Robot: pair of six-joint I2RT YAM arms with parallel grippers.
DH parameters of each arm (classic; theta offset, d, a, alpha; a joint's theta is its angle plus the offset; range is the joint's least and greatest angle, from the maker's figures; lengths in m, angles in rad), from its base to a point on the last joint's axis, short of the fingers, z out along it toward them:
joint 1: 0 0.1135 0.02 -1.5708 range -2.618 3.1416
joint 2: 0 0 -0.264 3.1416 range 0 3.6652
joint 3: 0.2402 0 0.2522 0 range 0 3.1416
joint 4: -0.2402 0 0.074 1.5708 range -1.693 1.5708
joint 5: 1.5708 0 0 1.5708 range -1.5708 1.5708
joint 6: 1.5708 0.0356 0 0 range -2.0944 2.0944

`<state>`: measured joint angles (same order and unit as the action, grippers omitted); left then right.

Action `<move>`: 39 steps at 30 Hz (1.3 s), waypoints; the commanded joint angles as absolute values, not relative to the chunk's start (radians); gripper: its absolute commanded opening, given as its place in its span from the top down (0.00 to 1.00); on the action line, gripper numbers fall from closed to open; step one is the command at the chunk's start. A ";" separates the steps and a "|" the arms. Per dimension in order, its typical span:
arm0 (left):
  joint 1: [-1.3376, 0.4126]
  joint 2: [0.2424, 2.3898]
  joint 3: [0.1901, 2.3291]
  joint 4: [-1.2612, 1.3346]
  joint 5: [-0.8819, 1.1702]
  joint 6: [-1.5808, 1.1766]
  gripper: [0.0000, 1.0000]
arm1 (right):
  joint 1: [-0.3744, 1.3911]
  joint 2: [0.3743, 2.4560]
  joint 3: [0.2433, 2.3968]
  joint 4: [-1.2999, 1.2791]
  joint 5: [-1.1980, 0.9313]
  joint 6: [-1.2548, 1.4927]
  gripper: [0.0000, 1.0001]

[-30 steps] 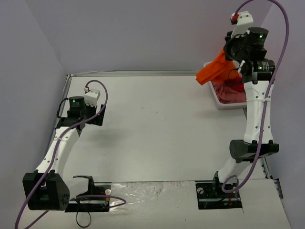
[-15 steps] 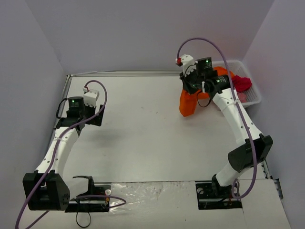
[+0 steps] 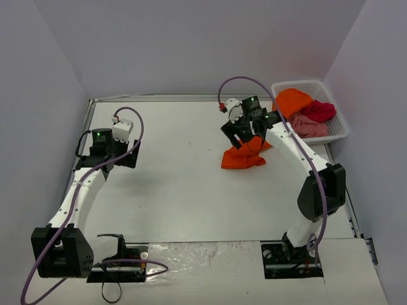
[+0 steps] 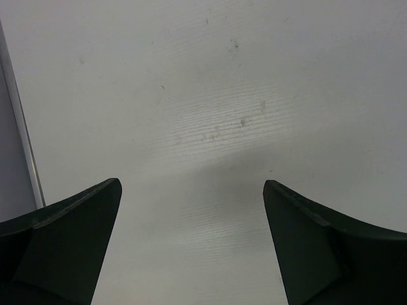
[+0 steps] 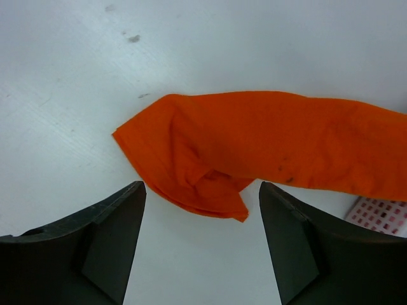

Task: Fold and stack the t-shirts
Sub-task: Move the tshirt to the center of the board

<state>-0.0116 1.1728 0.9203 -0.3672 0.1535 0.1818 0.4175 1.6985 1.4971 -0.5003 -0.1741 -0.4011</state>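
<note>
Now orange t-shirt (image 3: 240,159) dropped onto table (image 3: 172,184), right pincer (image 5: 200,190) opened, empty; left pincer (image 4: 191,184) wide open, unmoved

The right hand (image 3: 243,141) has swung from above the basket (image 3: 318,139) down over the desk (image 3: 178,165) and opened; the orange t-shirt (image 3: 240,159) now lies released just beneath it.

The left arm (image 3: 81,185) is seen bent at the left of the frame, the left gripper (image 4: 191,190) pointed down with jaws spread wide. The right arm (image 3: 300,159) is stretched toward upper centre, the right gripper (image 5: 202,189) pointed down, jaws parted.
</note>
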 commanded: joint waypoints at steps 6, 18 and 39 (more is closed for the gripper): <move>-0.006 1.167 0.950 -0.371 0.167 0.199 0.06 | 0.143 1.742 1.673 -0.413 -0.140 -0.327 0.33; -0.006 1.173 0.945 -0.367 0.175 0.204 0.06 | -0.058 1.982 1.887 -0.414 -0.132 -0.261 0.35; -0.005 1.178 0.936 -0.357 0.192 0.203 0.06 | -0.224 2.189 2.054 -0.413 -0.233 -0.201 0.36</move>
<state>-0.0116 1.1820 0.9195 -0.3645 0.1829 0.1917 -0.2268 2.1628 2.0071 -0.4084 -0.1883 -0.2092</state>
